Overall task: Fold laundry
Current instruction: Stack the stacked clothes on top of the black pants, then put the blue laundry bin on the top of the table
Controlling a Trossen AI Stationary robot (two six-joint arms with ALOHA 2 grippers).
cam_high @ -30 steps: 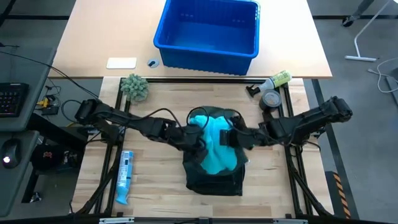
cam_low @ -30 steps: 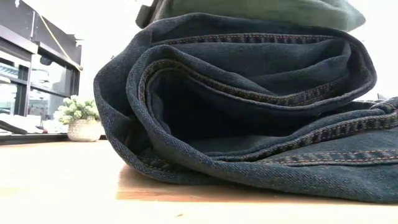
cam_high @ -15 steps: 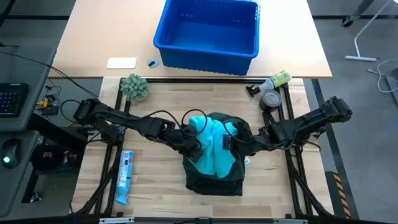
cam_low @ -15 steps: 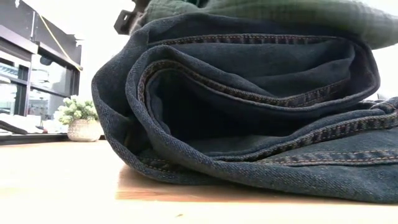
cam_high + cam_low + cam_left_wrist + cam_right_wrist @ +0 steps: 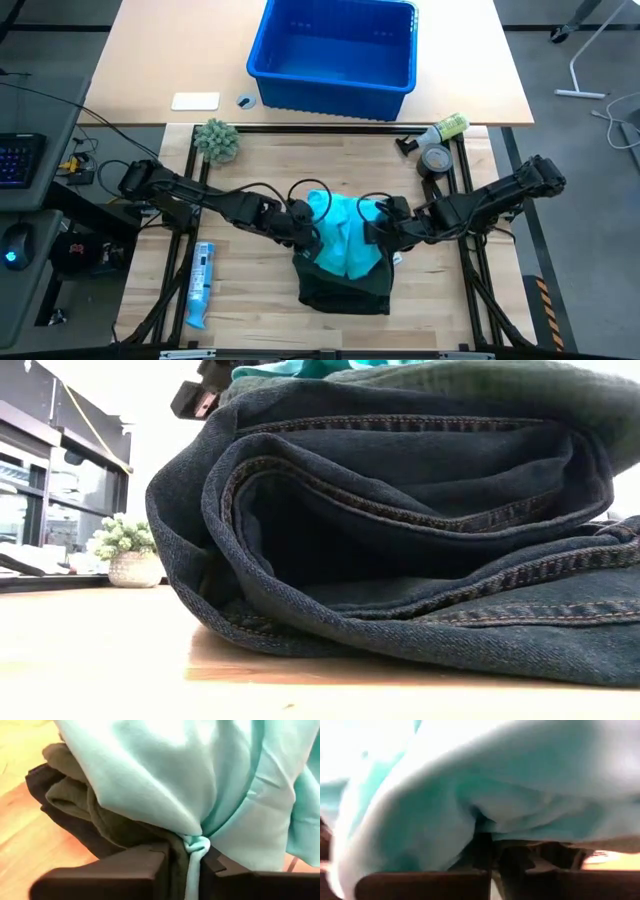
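Observation:
The turquoise shirt [image 5: 340, 240] lies bunched on top of a pile of dark laundry [image 5: 345, 288] in the middle of the table. In the low view the pile shows as folded dark denim [image 5: 400, 530] under an olive-green garment [image 5: 480, 382], with a strip of turquoise [image 5: 300, 368] above. My left gripper [image 5: 308, 236] is shut on the shirt's left side. My right gripper [image 5: 378, 233] is shut on its right side. Both point slanting down. My left gripper pinches a gathered bunch of the turquoise cloth [image 5: 194, 845] between its two fingers, slanting down from the table's left. The cloth fans out slack from the pinch over the olive garment [image 5: 120, 827]. My right gripper is shut on the shirt's right side [image 5: 485, 827], slanting down from the table's right. Its fingers and the cloth hide the exact place of contact.
A blue plastic bin [image 5: 335, 50] stands beyond the table's far edge. A small fuzzy green plant [image 5: 216, 140] sits at the far left, a tape roll and bottle [image 5: 437, 150] at the far right. A blue packet [image 5: 199, 285] lies near the left edge.
Both grippers have tipped further downward and sunk a little toward the pile, keeping their hold. The turquoise shirt has come down with them and settled more spread out on the dark laundry; its upper part now shows above the olive garment in the low view.

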